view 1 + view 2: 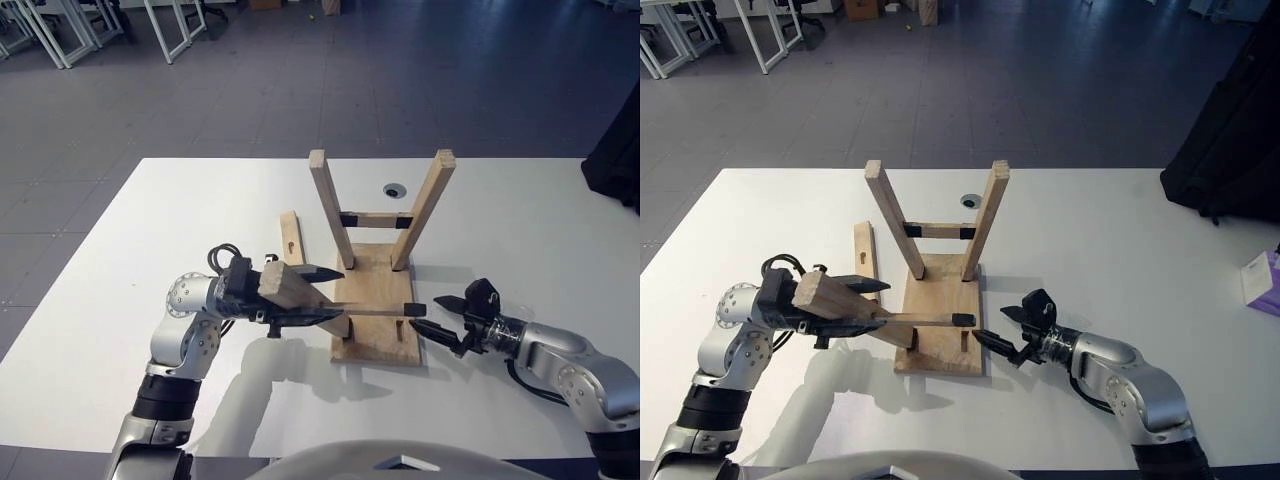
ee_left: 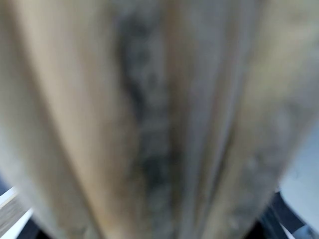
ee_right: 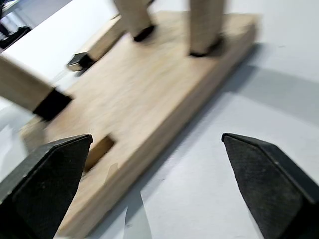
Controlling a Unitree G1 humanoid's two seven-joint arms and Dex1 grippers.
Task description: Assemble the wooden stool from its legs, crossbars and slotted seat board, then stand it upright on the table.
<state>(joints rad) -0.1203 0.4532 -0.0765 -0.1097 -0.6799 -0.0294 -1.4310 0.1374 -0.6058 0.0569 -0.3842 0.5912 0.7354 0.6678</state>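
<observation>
The slotted seat board lies flat on the white table. Two legs stand in its far end, joined by a crossbar. My left gripper is shut on a third leg, tilted over the board's near left corner. That leg's thin crossbar points right, ending in a black tip. Blurred wood sits close against the left wrist view. My right gripper hovers open beside the board's near right edge, close to a slot.
A loose leg lies on the table left of the board. A round cable hole sits behind the stool. A black bag and a purple box are at the far right. Free table surface lies right and left.
</observation>
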